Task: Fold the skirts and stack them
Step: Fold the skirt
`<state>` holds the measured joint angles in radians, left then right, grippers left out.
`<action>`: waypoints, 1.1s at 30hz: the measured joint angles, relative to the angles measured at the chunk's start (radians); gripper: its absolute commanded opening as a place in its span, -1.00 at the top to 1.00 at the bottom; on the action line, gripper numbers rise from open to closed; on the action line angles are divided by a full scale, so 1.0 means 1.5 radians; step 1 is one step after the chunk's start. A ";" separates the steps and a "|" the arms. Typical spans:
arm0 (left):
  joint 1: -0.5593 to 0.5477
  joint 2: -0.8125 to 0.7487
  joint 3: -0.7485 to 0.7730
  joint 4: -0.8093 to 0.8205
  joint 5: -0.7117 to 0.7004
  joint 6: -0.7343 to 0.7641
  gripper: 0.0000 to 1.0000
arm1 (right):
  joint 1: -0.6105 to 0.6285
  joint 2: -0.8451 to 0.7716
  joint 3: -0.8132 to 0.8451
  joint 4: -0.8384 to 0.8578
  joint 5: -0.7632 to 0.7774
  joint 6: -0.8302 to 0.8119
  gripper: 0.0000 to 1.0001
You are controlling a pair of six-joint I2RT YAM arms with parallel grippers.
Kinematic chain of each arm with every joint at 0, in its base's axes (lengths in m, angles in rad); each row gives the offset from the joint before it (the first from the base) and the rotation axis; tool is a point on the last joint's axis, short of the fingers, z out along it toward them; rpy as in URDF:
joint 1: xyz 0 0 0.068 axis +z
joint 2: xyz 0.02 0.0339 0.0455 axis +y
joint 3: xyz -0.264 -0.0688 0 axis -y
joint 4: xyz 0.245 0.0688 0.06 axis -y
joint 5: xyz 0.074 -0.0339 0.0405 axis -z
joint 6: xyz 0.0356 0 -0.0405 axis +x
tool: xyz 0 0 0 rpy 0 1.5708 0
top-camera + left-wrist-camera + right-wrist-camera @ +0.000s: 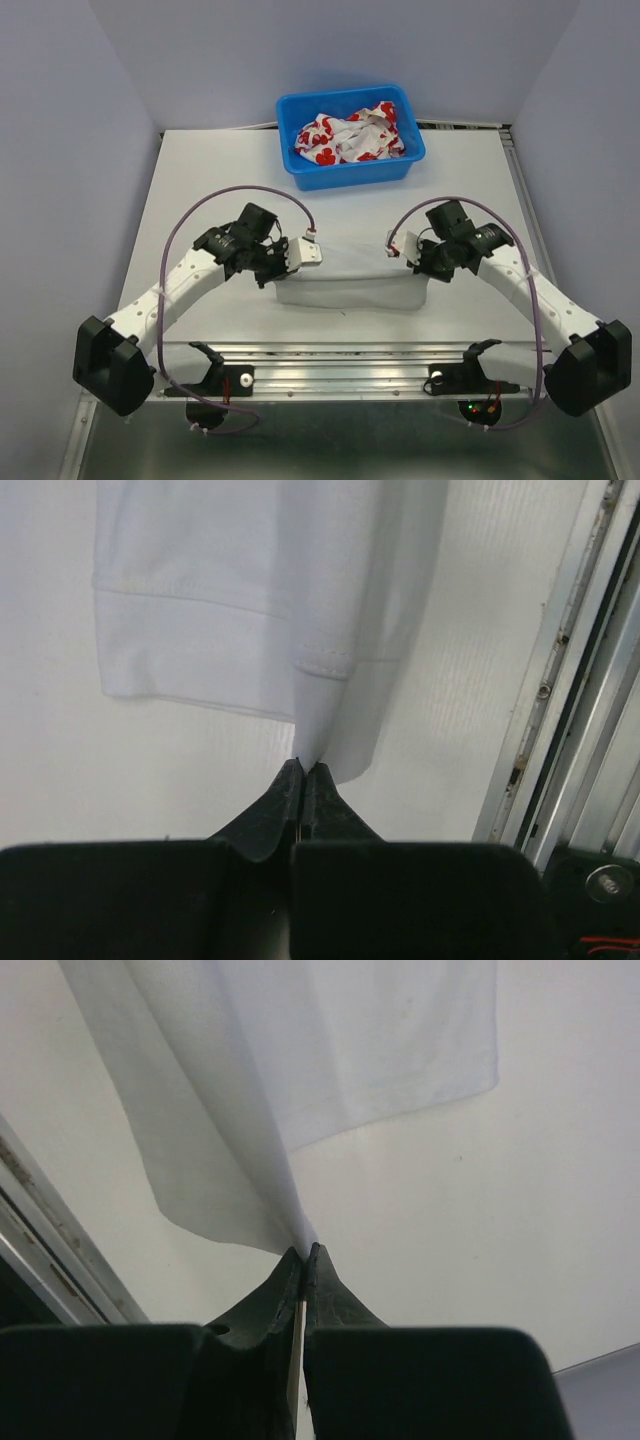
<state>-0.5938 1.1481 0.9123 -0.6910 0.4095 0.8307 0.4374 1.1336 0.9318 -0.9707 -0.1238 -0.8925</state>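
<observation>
Top external view: left gripper (274, 276) and right gripper (420, 272) each clench one corner of the plain white cloth skirt (350, 293). Likely to fold it evenly.

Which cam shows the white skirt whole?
Top external: the white skirt appears whole, held at both ends by the left gripper and right gripper. Left wrist shows only a hemmed corner pinched shut; right wrist only its pinched corner and draping cloth.

A plain white skirt (345, 290) is stretched between the left fingers (283, 805) and right fingers (325, 1285), each pinching one end. A crumpled red-flowered skirt (350, 138) lies well beyond them.
</observation>
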 measured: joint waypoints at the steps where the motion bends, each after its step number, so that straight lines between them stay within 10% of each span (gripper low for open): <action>1: 0.009 0.014 0.009 0.004 0.002 0.001 1.00 | -0.008 0.016 0.009 0.009 0.000 -0.007 0.99; 17: 0.102 0.319 0.156 0.074 0.024 0.051 0.79 | -0.100 0.318 0.125 0.100 -0.031 -0.099 0.67; 24: 0.145 0.413 0.181 0.116 0.017 0.025 0.21 | -0.123 0.419 0.169 0.152 -0.033 -0.089 -0.35; 33: 0.152 0.337 0.213 0.113 0.020 -0.060 -0.01 | -0.129 0.397 0.209 0.149 -0.058 -0.017 -0.29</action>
<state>-0.3656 1.6535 1.2324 -0.5220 0.4397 0.7403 0.2432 1.7298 1.2453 -0.7479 -0.2108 -0.9180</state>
